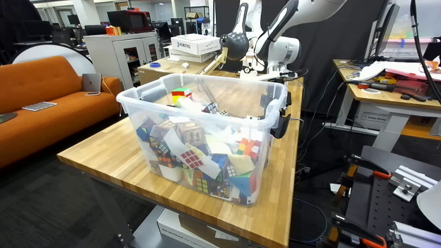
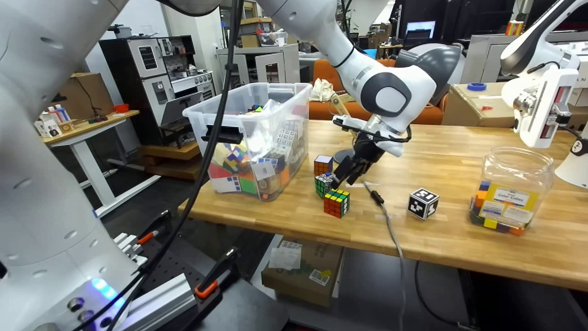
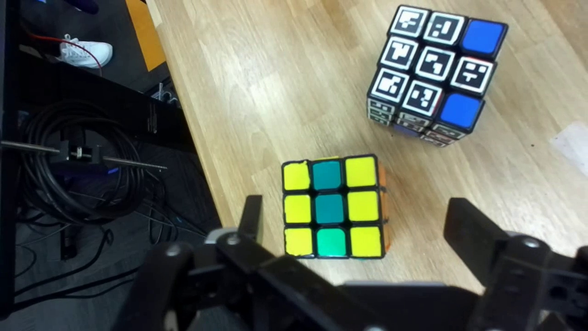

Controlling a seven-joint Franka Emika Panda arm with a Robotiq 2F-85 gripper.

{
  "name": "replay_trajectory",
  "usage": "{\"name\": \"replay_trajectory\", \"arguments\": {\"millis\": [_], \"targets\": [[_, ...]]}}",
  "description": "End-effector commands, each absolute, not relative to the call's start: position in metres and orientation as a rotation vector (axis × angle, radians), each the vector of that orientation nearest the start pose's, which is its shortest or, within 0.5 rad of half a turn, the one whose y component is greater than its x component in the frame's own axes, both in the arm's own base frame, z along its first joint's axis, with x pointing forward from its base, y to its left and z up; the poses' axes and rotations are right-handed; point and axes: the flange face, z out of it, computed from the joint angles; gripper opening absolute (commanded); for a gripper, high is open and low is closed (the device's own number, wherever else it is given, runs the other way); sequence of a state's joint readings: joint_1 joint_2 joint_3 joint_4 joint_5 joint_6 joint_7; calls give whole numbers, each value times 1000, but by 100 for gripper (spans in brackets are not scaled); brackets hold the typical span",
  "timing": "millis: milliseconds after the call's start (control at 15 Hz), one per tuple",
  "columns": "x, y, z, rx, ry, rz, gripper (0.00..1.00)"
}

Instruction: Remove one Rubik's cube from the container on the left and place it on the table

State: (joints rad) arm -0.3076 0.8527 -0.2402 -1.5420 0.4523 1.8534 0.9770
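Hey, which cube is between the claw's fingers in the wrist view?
The cube with the yellow-green top: only it shows between the fingers; the black-and-white patterned cube lies higher in the picture, beyond their tips.

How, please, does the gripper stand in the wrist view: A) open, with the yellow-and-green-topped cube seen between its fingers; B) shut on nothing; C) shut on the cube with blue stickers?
A: the gripper has its fingers well apart, and wooden table shows between the yellow-and-green-topped cube and one of them.
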Motion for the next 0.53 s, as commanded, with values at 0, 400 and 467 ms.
{"name": "replay_trajectory", "arguments": {"millis": [0, 400, 467], "targets": [[569, -293, 147, -1906, 2223, 792, 100], [545, -286, 222, -1995, 2157, 673, 100], [539, -284, 236, -2007, 2148, 660, 100]]}}
